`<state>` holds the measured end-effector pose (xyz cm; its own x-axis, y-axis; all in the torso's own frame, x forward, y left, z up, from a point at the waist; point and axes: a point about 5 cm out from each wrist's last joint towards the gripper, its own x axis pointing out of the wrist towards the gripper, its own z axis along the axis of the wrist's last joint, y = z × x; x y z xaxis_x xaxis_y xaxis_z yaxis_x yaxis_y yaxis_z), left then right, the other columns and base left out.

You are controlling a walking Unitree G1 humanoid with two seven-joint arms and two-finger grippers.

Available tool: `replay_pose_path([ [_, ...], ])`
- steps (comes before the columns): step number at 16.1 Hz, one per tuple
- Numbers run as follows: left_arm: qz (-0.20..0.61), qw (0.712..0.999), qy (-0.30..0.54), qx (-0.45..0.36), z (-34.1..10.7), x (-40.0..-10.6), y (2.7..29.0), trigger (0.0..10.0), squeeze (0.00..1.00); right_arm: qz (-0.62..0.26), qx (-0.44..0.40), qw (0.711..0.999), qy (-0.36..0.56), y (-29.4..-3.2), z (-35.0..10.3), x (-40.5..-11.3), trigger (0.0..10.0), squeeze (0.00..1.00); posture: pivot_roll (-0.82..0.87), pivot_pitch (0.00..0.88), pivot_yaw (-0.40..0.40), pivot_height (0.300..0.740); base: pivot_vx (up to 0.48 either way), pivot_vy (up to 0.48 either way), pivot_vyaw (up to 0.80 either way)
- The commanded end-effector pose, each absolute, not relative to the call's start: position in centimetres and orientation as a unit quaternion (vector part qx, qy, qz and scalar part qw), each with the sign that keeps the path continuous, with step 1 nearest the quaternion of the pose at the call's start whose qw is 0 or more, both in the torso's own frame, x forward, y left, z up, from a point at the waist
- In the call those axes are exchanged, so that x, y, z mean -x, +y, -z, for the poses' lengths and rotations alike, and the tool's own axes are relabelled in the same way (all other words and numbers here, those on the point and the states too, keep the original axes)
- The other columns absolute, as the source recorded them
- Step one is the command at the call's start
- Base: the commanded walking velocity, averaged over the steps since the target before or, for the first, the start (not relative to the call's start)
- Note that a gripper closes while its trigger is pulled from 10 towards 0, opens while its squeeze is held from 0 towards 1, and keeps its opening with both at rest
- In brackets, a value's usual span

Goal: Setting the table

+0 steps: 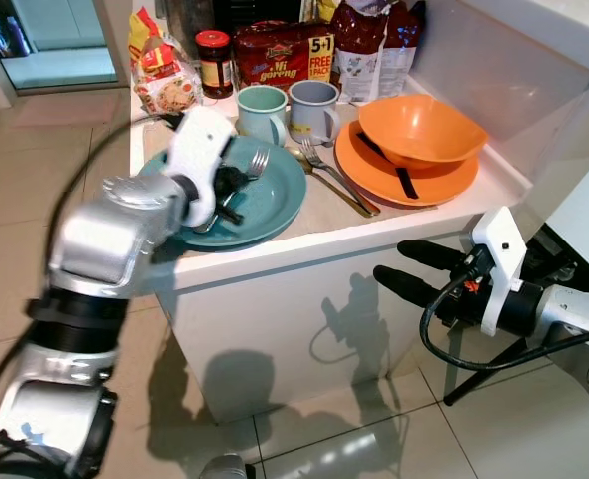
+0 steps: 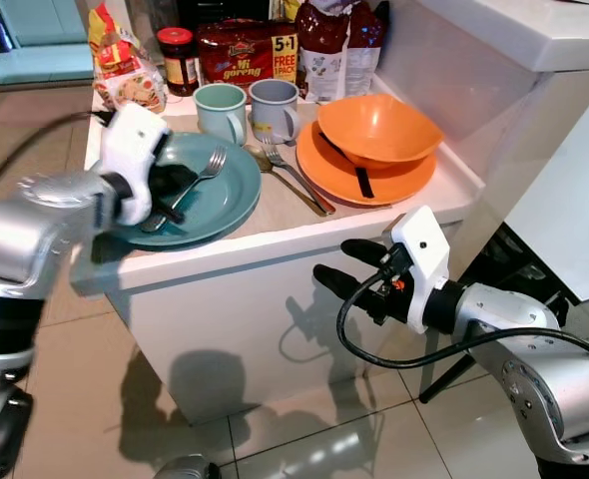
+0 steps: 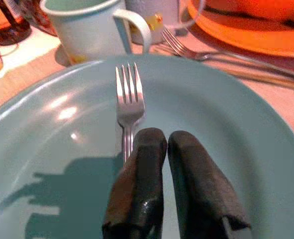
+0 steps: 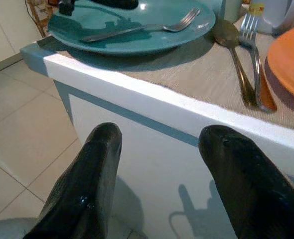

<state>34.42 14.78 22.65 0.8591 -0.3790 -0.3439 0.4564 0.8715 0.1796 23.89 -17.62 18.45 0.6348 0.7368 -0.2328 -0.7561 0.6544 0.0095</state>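
A teal plate (image 1: 280, 205) lies on the small white table (image 1: 374, 235) with a silver fork (image 3: 129, 99) resting in it, tines toward the mugs. My left gripper (image 3: 167, 139) hovers low over the plate, shut, its fingertips just beside the fork's handle, which runs under one finger. An orange bowl (image 1: 419, 130) sits on an orange plate (image 1: 444, 185) to the right, a black utensil (image 1: 404, 180) under it. Another fork and a spoon (image 1: 336, 182) lie between the plates. My right gripper (image 1: 392, 261) is open, in front of the table's front edge.
A teal mug (image 1: 262, 112) and a grey mug (image 1: 312, 108) stand behind the plates. Noodle packs (image 1: 285, 50), a jar (image 1: 213, 62) and food bags line the back edge. A white cabinet (image 1: 534, 70) rises on the right. Tiled floor surrounds the table.
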Motion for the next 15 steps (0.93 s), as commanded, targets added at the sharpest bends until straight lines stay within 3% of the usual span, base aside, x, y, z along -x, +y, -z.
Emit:
replay_pose_path([
  [1, 0.200, 0.961, 0.135, -0.134, -23.2, -34.8, 14.9, 10.0, 1.00, -0.421, 0.065, 0.898, 0.108, -17.7, -18.6, -23.4, 10.0, 0.00, 0.07, 0.027, -0.012, 0.740, 0.000, 0.000, 0.00],
  [3, 0.187, 0.963, 0.150, -0.122, -23.0, -35.1, 15.0, 10.0, 1.00, -0.463, 0.104, 0.870, 0.135, -18.0, -18.1, -22.0, 10.0, 0.00, 0.07, 0.028, -0.006, 0.740, 0.000, 0.000, 0.00],
  [6, 0.194, 0.959, 0.170, -0.115, -22.5, -34.9, 14.7, 10.0, 1.00, -0.476, 0.109, 0.858, 0.156, -18.9, -17.8, -20.9, 10.0, 0.00, 0.06, 0.023, -0.005, 0.740, 0.000, 0.000, 0.00],
  [10, 0.195, 0.957, 0.185, -0.112, -21.8, -34.9, 14.5, 10.0, 1.00, -0.448, 0.113, 0.877, 0.129, -19.4, -18.4, -21.5, 10.0, 0.00, 0.05, 0.019, 0.005, 0.740, 0.000, 0.000, 0.00],
  [15, 0.200, 0.955, 0.198, -0.094, -20.9, -35.1, 14.2, 10.0, 1.00, -0.461, 0.114, 0.870, 0.132, -19.2, -18.1, -21.3, 10.0, 0.00, 0.05, 0.008, 0.007, 0.740, 0.000, 0.000, 0.00],
])
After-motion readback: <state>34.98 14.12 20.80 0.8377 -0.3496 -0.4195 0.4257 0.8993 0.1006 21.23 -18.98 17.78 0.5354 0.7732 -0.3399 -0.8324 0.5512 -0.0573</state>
